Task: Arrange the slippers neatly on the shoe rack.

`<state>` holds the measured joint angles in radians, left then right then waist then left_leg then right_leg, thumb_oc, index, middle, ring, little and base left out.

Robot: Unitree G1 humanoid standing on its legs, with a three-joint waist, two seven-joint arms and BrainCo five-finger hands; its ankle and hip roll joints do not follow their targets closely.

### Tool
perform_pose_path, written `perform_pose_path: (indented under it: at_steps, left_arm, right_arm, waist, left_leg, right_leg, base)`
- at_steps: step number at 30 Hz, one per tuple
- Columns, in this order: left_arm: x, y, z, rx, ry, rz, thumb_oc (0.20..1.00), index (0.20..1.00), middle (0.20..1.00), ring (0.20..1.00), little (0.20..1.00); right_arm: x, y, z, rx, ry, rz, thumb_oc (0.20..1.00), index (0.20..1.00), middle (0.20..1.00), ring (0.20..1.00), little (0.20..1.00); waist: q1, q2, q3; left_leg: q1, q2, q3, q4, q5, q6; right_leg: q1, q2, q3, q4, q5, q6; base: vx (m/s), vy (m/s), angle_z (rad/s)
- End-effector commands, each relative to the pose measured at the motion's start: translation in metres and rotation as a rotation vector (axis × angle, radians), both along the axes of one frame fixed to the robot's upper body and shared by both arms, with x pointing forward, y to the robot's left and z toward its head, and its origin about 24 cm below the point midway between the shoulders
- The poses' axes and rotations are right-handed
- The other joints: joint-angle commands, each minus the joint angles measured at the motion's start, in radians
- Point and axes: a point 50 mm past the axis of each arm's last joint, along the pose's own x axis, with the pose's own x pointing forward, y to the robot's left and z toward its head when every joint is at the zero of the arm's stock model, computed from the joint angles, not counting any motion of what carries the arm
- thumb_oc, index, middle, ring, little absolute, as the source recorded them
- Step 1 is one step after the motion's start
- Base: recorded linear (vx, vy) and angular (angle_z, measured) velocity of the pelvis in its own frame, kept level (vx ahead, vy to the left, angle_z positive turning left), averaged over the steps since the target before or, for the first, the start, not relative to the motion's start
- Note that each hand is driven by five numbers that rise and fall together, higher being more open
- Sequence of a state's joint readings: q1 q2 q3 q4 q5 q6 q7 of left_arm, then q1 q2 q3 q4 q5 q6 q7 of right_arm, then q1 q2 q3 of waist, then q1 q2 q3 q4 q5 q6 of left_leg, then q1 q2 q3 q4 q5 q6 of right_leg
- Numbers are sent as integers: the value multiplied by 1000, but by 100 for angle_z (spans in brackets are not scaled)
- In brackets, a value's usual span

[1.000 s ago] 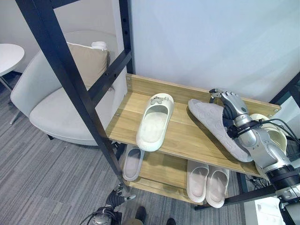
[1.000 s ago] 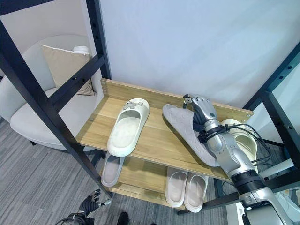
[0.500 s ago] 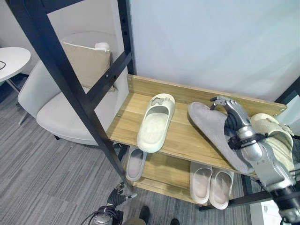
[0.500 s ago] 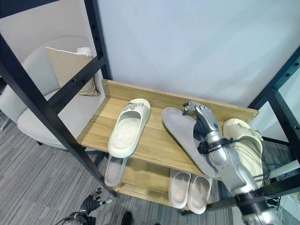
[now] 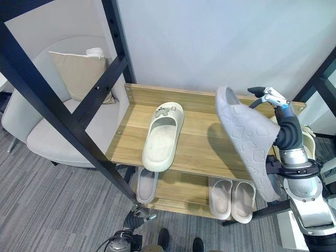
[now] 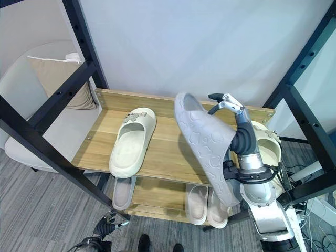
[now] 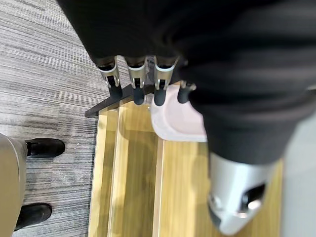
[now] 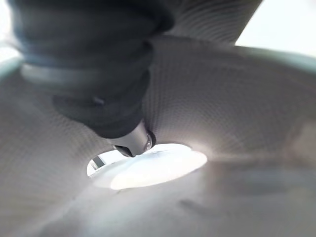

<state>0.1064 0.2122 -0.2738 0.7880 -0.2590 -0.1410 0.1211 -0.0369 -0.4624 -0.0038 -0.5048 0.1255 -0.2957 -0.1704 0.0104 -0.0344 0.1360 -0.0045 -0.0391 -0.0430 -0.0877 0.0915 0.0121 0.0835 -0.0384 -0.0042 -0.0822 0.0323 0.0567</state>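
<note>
Right hand [image 5: 270,96] fingers hooked over grey slipper's [image 5: 247,139] edge, sole-out, tilted above shoe rack [image 5: 202,148] top shelf. Risk: shallow hold slips, slipper drops onto cream slipper [image 5: 161,136]. Left hand [image 7: 136,81] idle, fingers relaxed.

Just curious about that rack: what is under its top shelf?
Under the top shelf a lower shelf holds one pale slipper at the left and a pale pair at the right. The top shelf covers their far ends.

Grey slipper [image 5: 247,144] tilted sole-outward above rack's top shelf [image 5: 202,147], cream slipper [image 5: 162,137] lying flat there
</note>
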Motion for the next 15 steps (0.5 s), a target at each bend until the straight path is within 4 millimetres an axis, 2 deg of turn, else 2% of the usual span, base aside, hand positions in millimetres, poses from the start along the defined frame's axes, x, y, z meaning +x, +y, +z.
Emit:
perform_pose_path:
  at_steps: [1,2,4,5,6,8,12,15]
  left_arm:
    - [18,2,7,29,-59,-13,1000,1000,1000,1000,1000]
    - [17,2,6,31,-50,-6,1000,1000,1000,1000,1000]
    - [16,1,4,32,-40,8,1000,1000,1000,1000,1000]
    - [14,0,2,33,-31,17,1000,1000,1000,1000,1000]
    - [14,0,2,33,-31,18,1000,1000,1000,1000,1000]
    - [16,-1,3,35,-35,27,1000,1000,1000,1000,1000]
    - [14,-1,0,43,-13,60,1000,1000,1000,1000,1000]
    - [16,0,1,45,-22,74,1000,1000,1000,1000,1000]
  right_arm:
    - [-18,15,31,225,-155,304,200,200,200,200,200]
    - [-18,24,31,308,-132,421,200,200,200,200,200]
    - [-19,36,32,363,-105,550,200,200,200,200,200]
    - [-20,50,37,370,-107,646,200,200,200,200,200]
    - [-20,51,37,370,-108,646,200,200,200,200,200]
    - [-20,64,42,417,-101,754,200,200,200,200,200]
    - [-21,103,47,539,-20,1053,200,200,200,200,200]
    - [-24,123,49,524,28,1171,200,200,200,200,200]
  waist:
    - [16,-22,-23]
    - [18,-20,-24]
    - [19,-17,-23]
    - [26,-13,-24]
    - [25,-13,-23]
    - [34,-10,-23]
    - [57,-4,-21]
    - [70,-4,-17]
  left_leg:
    - [58,23,8,0,-87,-24]
    - [58,23,10,0,-85,-25]
    - [60,23,12,0,-85,-25]
    - [61,22,13,0,-84,-26]
    - [61,22,13,0,-84,-26]
    - [62,21,11,0,-83,-26]
    - [63,22,9,0,-80,-28]
    - [64,23,4,0,-79,-30]
  right_leg:
    - [39,-96,34,9,-58,83]
    - [38,-97,36,10,-57,82]
    - [38,-98,37,13,-57,80]
    - [39,-99,35,14,-56,79]
    - [39,-99,35,14,-56,79]
    - [42,-100,33,15,-56,78]
    - [44,-101,26,17,-58,74]
    - [48,-100,20,20,-61,71]
  base:
    - [-4,2,-4]
    - [0,0,0]
    - [-27,4,-7]
    - [0,0,0]
    - [-13,2,6]
    - [-8,1,4]
    - [-3,1,1]
    - [-11,-8,6]
